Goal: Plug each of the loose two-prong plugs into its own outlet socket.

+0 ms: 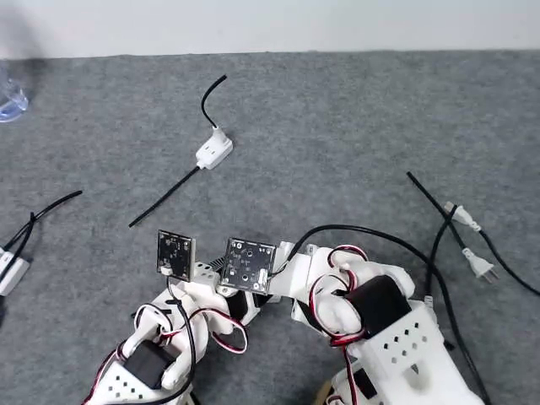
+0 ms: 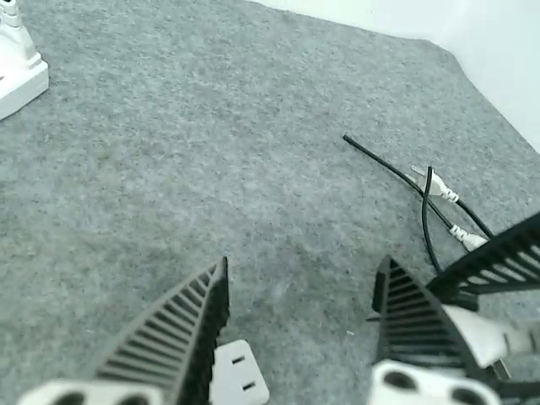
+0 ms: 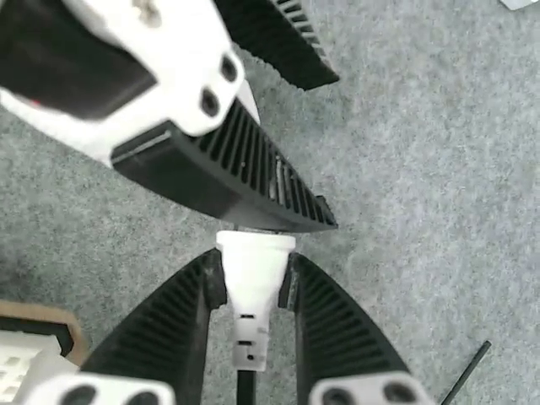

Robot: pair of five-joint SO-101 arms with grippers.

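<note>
Plug [image 3: 251,291] clamped in my right claw [image 3: 253,260]. Left claw [image 2: 304,268] spread apart, outlet socket [image 2: 236,380] close beneath it. Its finger [image 3: 245,181] sits right at the plug's tip: pushing now could jam the prongs there, missing the slots.

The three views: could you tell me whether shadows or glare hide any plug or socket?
High view: even light, no glare; the white socket shows plainly. Left wrist view: no hard shadow under the open left hand. Right wrist view: the white plug in the right hand is evenly lit.
</note>
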